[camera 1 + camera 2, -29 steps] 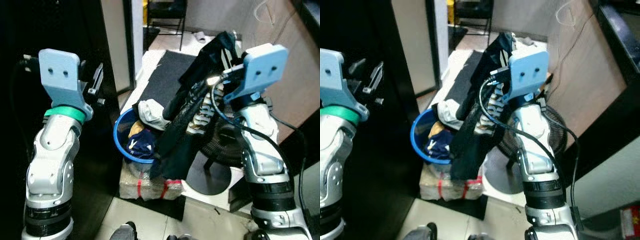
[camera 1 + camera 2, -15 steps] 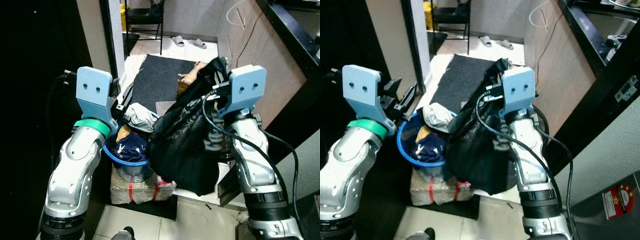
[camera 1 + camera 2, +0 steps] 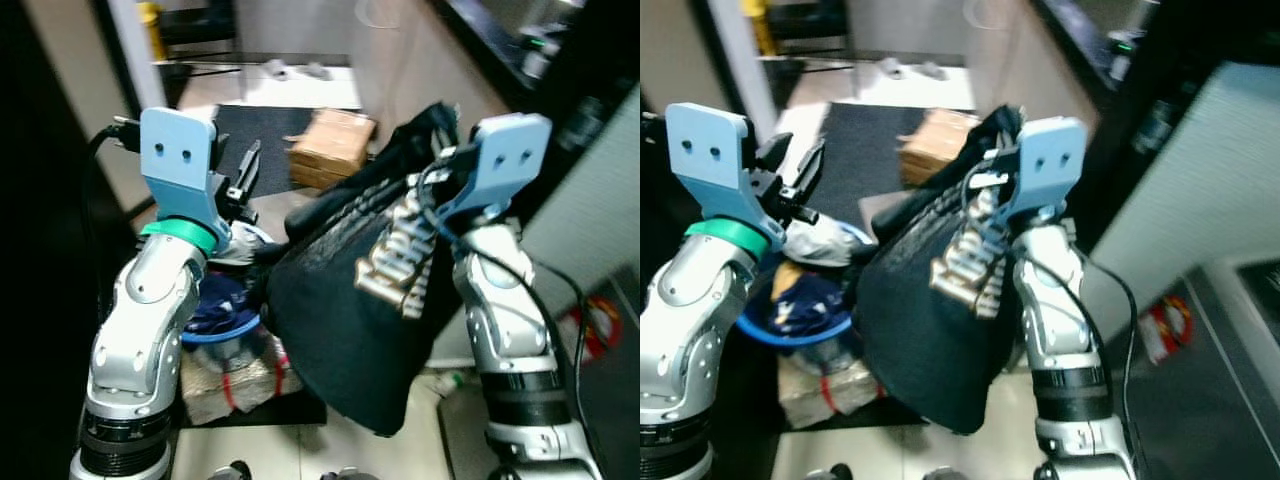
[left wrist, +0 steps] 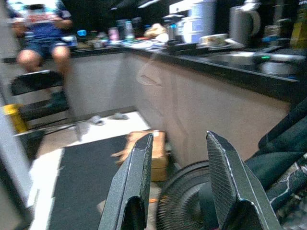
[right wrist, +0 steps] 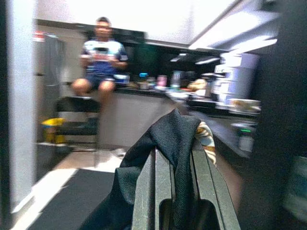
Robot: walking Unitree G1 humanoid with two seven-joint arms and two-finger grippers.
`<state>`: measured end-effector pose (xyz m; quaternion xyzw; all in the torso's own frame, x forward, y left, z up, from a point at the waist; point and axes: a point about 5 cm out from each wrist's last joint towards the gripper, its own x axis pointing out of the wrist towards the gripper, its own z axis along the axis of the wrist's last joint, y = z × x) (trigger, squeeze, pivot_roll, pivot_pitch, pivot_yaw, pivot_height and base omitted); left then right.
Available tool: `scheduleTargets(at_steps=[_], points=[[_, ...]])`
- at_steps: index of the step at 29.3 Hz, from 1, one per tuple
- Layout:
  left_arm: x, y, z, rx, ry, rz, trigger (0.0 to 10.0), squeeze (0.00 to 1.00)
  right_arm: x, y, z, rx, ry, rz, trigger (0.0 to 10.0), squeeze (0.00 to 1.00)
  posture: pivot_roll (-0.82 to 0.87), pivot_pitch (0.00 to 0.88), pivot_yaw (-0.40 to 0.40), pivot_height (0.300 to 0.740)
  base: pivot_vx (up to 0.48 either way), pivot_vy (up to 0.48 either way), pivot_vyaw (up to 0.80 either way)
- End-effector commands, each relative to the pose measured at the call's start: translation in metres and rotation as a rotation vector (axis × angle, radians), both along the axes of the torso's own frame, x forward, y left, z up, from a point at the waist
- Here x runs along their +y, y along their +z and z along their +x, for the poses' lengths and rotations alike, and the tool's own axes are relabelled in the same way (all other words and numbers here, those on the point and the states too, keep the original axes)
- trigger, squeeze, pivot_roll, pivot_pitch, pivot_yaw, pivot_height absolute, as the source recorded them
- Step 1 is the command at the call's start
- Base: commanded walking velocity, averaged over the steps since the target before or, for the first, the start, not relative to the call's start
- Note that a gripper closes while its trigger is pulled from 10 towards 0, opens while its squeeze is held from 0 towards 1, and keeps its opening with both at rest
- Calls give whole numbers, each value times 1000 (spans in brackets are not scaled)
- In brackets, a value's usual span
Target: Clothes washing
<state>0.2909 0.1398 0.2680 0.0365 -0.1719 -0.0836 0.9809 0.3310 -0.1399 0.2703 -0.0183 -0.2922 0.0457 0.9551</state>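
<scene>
1. Garment: a black garment [image 3: 350,310] with pale lettering across its front hangs in the air between the two arms, its bulk sagging down toward the floor in front of the robot.
2. Right gripper [image 5: 173,165]: raised at the garment's top edge, with both fingers pinched tight on a bunched fold of the black cloth, which drapes over the fingertips.
3. Left gripper [image 4: 178,182]: held up beside the garment on the robot's left; fingers stand apart with nothing between them.
4. Blue basket [image 3: 215,330]: sits low behind the left arm, just beside the hanging garment, resting on a wrapped block [image 3: 235,375]. Dark blue clothing [image 3: 805,300] and a pale item [image 3: 815,243] lie in it.
5. Surroundings: a cardboard box [image 3: 333,145] lies on a dark mat [image 3: 855,155] beyond the garment. A round fan grille [image 4: 184,203] shows past the left gripper.
6. Person [image 5: 100,62]: seated on a counter at the far end of the room, seen in both wrist views; a chair [image 5: 76,120] stands below.
</scene>
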Motion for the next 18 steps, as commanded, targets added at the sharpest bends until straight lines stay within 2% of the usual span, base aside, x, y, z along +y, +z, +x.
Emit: scheduleTargets(at_steps=[1,18], points=[[0,1,0,2,-1,-3,10000,0,-2,0,1,6,-7,18,10000,0,73,0,0,740,0,0,-788],[2,3,1,4,11,3,10000,0,-2,-3,3,29,5,48,10000,0,79,0,1,740,0,0,-788]])
